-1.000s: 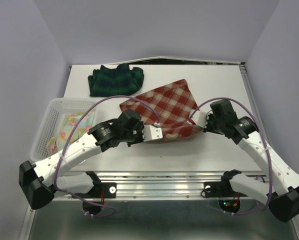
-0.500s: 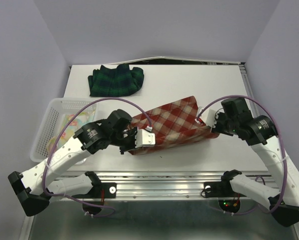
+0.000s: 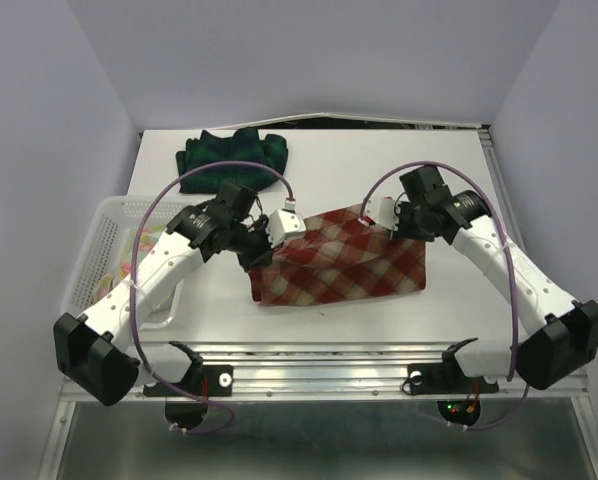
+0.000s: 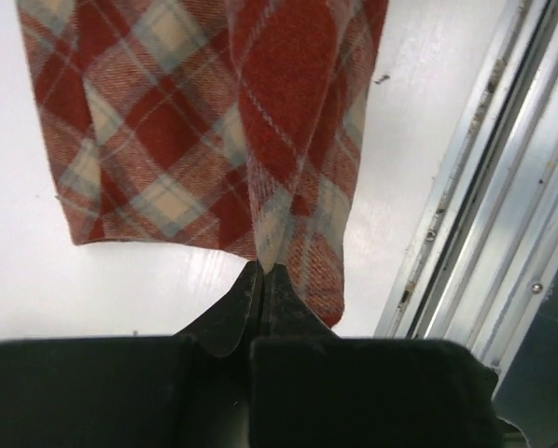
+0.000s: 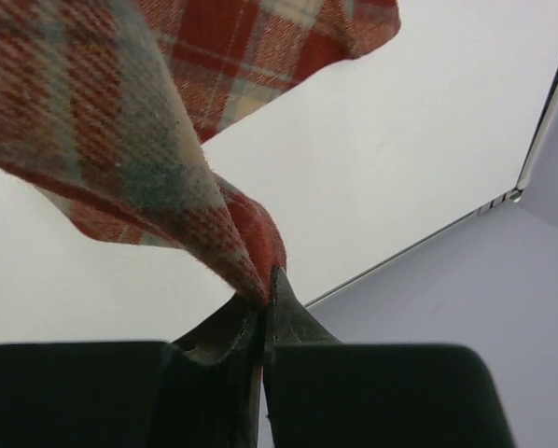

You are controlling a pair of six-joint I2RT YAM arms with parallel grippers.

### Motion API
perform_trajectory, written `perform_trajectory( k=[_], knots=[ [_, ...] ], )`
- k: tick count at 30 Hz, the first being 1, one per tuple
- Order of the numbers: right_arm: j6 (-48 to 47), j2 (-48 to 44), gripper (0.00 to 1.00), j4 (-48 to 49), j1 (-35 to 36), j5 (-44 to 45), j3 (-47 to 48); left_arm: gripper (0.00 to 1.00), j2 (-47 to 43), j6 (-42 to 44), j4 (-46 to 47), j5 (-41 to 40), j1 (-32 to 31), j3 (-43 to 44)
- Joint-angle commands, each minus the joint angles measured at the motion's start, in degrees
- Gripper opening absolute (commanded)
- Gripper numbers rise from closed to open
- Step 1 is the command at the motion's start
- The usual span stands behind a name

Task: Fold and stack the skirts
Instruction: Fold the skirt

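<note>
Over the last second I have watched both arms hold the red plaid skirt [image 3: 344, 262] up by two corners and carry the held edge slightly toward the top of the frame. It began as a slanted diamond; now it is a low band in the middle of the overhead view. I read that as the first fold going over, with the held edge not yet laid down.

The left gripper [image 4: 260, 273] is pinched tight on a bunched edge of the cloth, its jaws closed with fabric between them. The right gripper [image 5: 265, 285] nips the other corner the same way.

The skirt's long axis runs left to right across the frame, nearly level, its lower edge toward the bottom. I cannot tell which end is the waist.

The green plaid skirt [image 3: 229, 158] lies at the upper left, well apart. The basket [image 3: 104, 215] sits at the left edge.
</note>
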Motion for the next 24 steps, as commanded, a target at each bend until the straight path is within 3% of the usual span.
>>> perform_trajectory(
  k=[1,9,15,17,18,19,21,22,23,24],
  knots=[
    [-5.7,3.6,0.01,5.6,-1.9,-0.5,6.0,0.00,4.1,4.1,1.7,2.3,4.4,6.7],
    [-11.5,24.1,0.01,12.6,-8.8,-4.5,13.9,0.00,18.8,7.8,7.5,5.6,13.7,13.1],
    [-9.6,40.0,0.13,19.2,-10.1,-6.1,21.3,0.00,35.0,7.1,10.9,7.1,19.7,20.2],
    [-9.2,44.2,0.28,21.7,-10.1,-6.0,22.6,0.04,39.3,6.8,11.0,7.0,19.8,21.3],
    [-8.4,45.1,0.38,24.4,-10.1,-5.4,22.6,0.17,41.3,6.5,11.3,6.1,19.8,21.9],
    [-8.0,46.5,0.61,25.6,-10.1,-4.6,22.7,0.21,42.2,6.0,11.2,5.8,19.9,22.5],
    [-6.7,47.6,0.82,26.0,-10.1,-4.5,24.1,0.33,44.0,5.9,10.4,4.9,20.0,23.5],
    [-4.9,48.0,0.85,26.0,-10.1,-4.3,25.0,0.37,44.0,5.2,11.0,4.2,20.1,23.5],
    [-4.2,48.0,1.00,26.1,-10.1,-4.2,26.7,0.41,44.0,4.1,11.5,3.4,20.2,23.4],
    [-3.4,47.8,1.00,26.1,-10.1,-4.0,27.5,0.43,43.8,3.7,11.5,3.2,20.2,23.4]
  ],
)
